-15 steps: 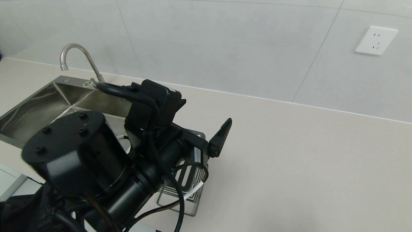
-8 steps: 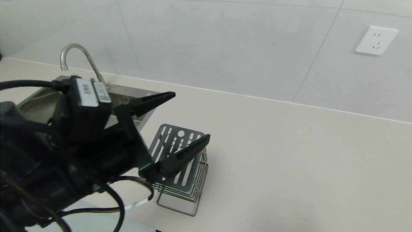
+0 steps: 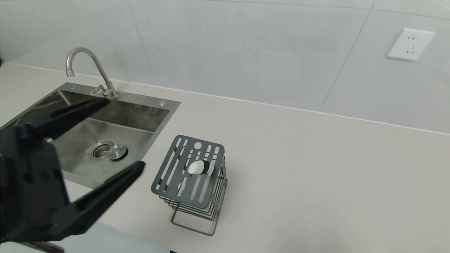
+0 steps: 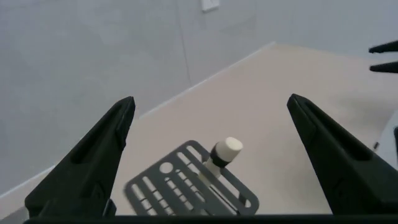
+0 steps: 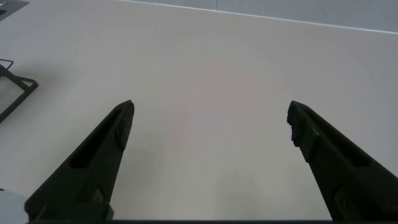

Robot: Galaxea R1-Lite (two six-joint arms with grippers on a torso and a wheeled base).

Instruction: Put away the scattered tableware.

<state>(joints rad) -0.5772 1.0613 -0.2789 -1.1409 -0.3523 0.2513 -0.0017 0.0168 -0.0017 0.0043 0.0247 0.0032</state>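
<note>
Left pincer (image 3: pixel 123 135) spread wide, holding nothing, raised well above counter height at the sink's (image 3: pixel 140 117) near side, beside the rack (image 3: pixel 188 182). One white-ended utensil (image 3: pixel 197 167) stands in a rack slot, likely stowed. Right pincer (image 5: pixel 209 107) spread, empty, above the counter (image 3: pixel 316 175). What remains to collect: cannot tell.

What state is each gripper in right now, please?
Left gripper: open, holding nothing.
Right gripper: open, holding nothing.

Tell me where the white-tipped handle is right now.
In the head view the handle stands in a slot of the grey rack on the counter, just right of the sink.
</note>
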